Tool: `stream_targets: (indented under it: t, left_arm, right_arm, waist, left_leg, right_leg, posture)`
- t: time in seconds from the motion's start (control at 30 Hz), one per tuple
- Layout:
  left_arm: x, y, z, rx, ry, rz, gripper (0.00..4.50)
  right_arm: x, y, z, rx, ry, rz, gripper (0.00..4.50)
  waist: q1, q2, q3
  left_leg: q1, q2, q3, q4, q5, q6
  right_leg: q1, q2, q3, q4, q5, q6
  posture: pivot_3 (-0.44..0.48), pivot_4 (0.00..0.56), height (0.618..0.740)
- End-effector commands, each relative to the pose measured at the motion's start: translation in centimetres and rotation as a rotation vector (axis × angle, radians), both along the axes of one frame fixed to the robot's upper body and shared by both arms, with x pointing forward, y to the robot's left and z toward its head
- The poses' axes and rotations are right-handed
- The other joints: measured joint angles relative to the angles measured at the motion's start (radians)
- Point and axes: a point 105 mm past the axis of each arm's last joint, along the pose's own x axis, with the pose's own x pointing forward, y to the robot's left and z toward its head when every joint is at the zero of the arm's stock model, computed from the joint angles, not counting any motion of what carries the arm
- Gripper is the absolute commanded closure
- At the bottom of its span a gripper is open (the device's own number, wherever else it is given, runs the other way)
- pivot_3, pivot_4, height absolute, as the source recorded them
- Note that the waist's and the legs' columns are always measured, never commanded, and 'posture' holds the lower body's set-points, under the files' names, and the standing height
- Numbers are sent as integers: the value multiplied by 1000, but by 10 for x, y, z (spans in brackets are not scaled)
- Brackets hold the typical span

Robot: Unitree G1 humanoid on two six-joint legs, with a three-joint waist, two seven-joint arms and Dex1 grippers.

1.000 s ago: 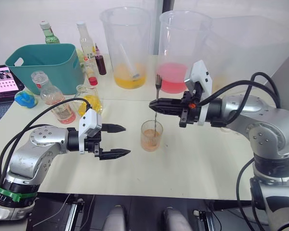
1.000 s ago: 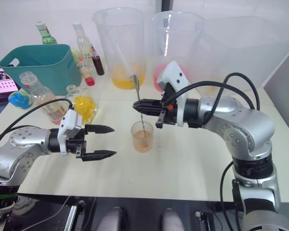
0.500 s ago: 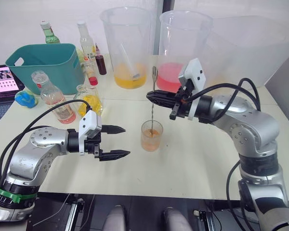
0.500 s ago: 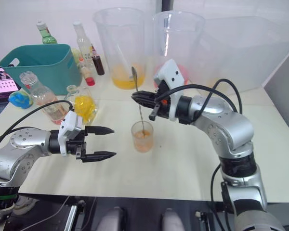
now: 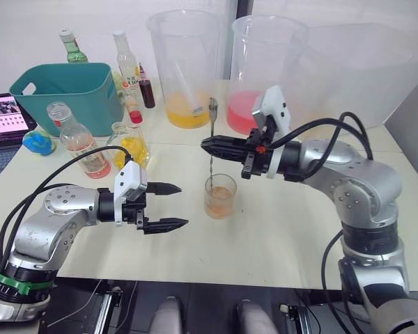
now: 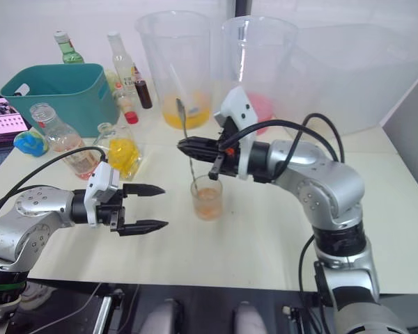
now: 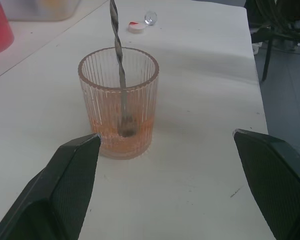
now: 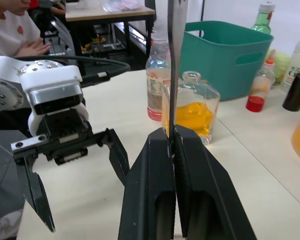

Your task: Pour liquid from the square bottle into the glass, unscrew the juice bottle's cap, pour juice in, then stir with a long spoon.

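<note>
Right pincer (image 5: 207, 145) clamped on long spoon (image 5: 211, 139) over glass (image 5: 219, 196); left pincer (image 5: 173, 204) apart.

Two big beakers (image 5: 183, 66), six bottles (image 5: 76, 142), one glass (image 5: 219, 196), one spoon (image 5: 211, 139), one bin (image 5: 63, 94)

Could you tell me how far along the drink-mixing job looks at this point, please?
Both pours look done: the glass holds orange-pink liquid, and the juice bottle and square bottle stand open on the table, with the juice bottle's cap lying loose. In hand: the right gripper pinches the long spoon, its bowl in the liquid. The left gripper waits open. Only stirring remains.
</note>
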Motion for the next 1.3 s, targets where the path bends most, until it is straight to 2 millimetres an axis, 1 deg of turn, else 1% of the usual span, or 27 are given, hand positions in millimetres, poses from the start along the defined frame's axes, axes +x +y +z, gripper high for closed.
stream_targets:
  t: [0.03,0.2,0.37,0.6,0.73,0.8,0.9,0.97,1.07,1.13,1.17,1.23,1.3]
  left_arm:
    - [0,-4,10,-7,-53,-21,17]
    - [0,-7,10,-10,-55,-29,17]
    - [1,-7,9,-11,-54,-32,17]
    - [4,-4,3,-13,-52,-34,17]
    - [4,-4,2,-15,-51,-38,17]
    - [4,-5,1,-16,-52,-40,17]
    - [3,-5,1,-9,-56,-43,17]
    - [3,-2,5,-15,-58,-39,17]
    - [3,0,15,-32,-68,-32,17]
    - [5,-2,25,-60,-83,-30,17]
    - [6,-4,29,-69,-86,-27,17]
    - [7,-5,33,-74,-86,-25,17]
    - [8,-10,39,-94,-89,-29,17]
  right_arm:
    - [-7,-9,30,38,-94,-3,4500]
    - [-6,-16,41,32,-122,-32,4500]
    - [-2,-26,31,-70,-130,-84,4500]
    - [-2,-29,36,-47,-140,-89,4500]
    - [-9,-27,51,55,-122,-41,4500]
    - [-15,-27,62,133,-105,-5,4500]
    - [-28,-30,80,202,-103,43,4500]
    - [-30,-35,91,236,-105,33,4500]
    - [-31,-44,98,244,-108,-1,4500]
    - [-31,-54,106,267,-108,-29,4500]
    - [-33,-60,114,279,-122,-45,4500]
    - [-36,-67,123,291,-138,-61,4500]
    - [-36,-79,135,311,-164,-124,4500]
  waist:
    - [0,0,0]
    - [-1,0,0]
    - [0,0,0]
    - [0,0,0]
    - [0,0,0]
    - [-1,0,0]
    - [0,0,0]
    - [0,0,0]
    - [1,0,0]
    - [2,0,0]
    - [3,0,0]
    - [1,0,0]
    - [1,0,0]
  left_leg:
    - [0,0,0,0,0,0]
    - [0,0,0,0,0,0]
    - [0,0,0,0,0,0]
    - [0,0,0,0,0,0]
    - [0,0,0,0,0,0]
    - [0,0,0,0,0,0]
    - [0,0,0,0,0,0]
    - [0,0,0,0,0,0]
    - [0,0,0,0,0,0]
    - [0,0,0,0,0,0]
    - [0,0,0,0,0,0]
    - [-1,0,0,0,0,0]
    - [-1,0,0,0,0,0]
  right_leg:
    - [0,0,0,0,0,0]
    - [0,0,0,0,0,0]
    - [0,0,0,0,0,0]
    - [0,0,0,0,0,0]
    - [0,0,0,0,0,0]
    - [0,0,0,0,0,0]
    - [0,0,0,0,0,0]
    - [0,0,0,0,0,0]
    - [0,0,0,0,0,0]
    - [0,0,0,-1,0,0]
    - [0,0,0,-1,0,0]
    - [0,0,0,-1,0,0]
    - [0,0,0,-1,0,0]
  posture:
    - [0,150,728]
    - [0,150,728]
    - [0,150,728]
    - [0,150,728]
    - [0,150,728]
    - [0,150,728]
    - [0,150,728]
    - [0,150,728]
    - [0,150,728]
    - [0,150,728]
    - [0,150,728]
    - [0,150,728]
    - [0,150,728]
